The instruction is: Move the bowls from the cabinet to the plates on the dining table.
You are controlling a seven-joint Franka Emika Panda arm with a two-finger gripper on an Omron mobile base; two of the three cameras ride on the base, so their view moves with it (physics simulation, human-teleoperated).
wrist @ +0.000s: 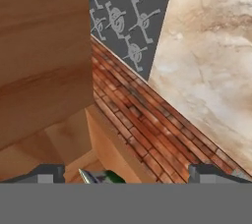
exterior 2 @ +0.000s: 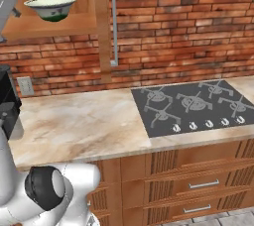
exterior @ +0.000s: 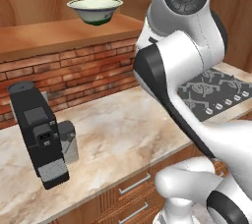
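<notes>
Hand view: my gripper [wrist: 126, 178] spread wide, nothing between fingers [wrist: 47, 174]; sliver of green-and-cream bowl [wrist: 101, 177] just ahead of tips, on cabinet [wrist: 44, 51] shelf. Below shelf I see brick wall [wrist: 147, 125], then marble counter [wrist: 211, 70] with black hob [wrist: 125, 16]. Left base view: coffee machine [exterior: 42, 134] at counter's left edge. Bowl upright near shelf front edge, alone. Right base view: open cabinet door, grey bar handle [exterior 2: 113, 19] hanging beside shelf, right of bowl.

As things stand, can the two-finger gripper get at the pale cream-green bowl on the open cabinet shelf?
Probably yes: the gripper stands open in front of the pale cream-green bowl, whose rim peeks between its fingertips; the cabinet door is swung aside.
</notes>
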